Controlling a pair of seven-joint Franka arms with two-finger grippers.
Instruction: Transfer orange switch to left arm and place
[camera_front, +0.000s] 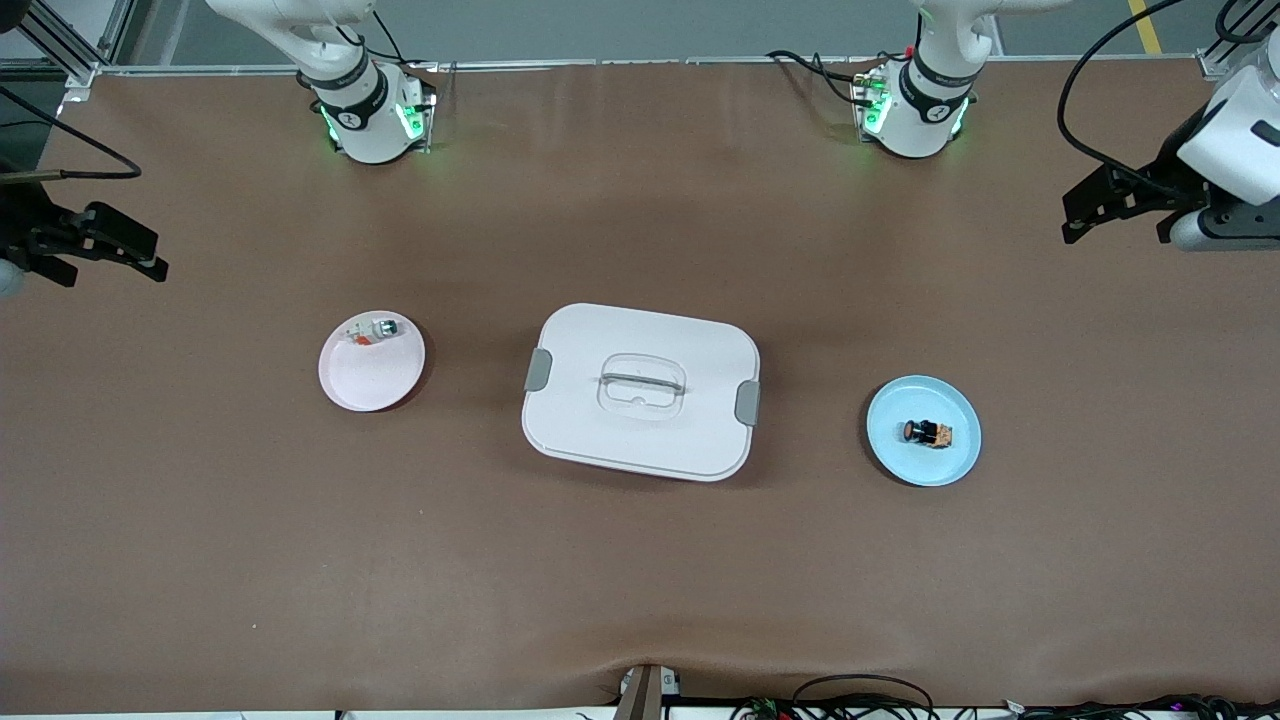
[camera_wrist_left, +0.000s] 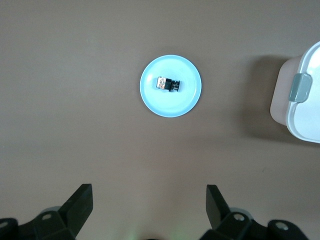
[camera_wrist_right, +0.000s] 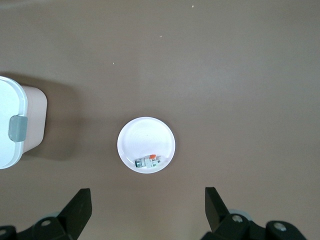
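A camera looks straight down on a brown table. A small white plate sits on it, holding a whitish switch with an orange part close to the plate's rim. Well apart from the plate, a corner of a white box with a grey latch shows at the edge. The right gripper hangs above the table, its two black fingers spread wide apart.

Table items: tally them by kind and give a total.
Round plates: 2 (pale pink plate, light blue plate)
Small switches: 2 (black orange-striped switch, whitish switch with an orange part)
Large white latched plastic box: 1
Total: 5
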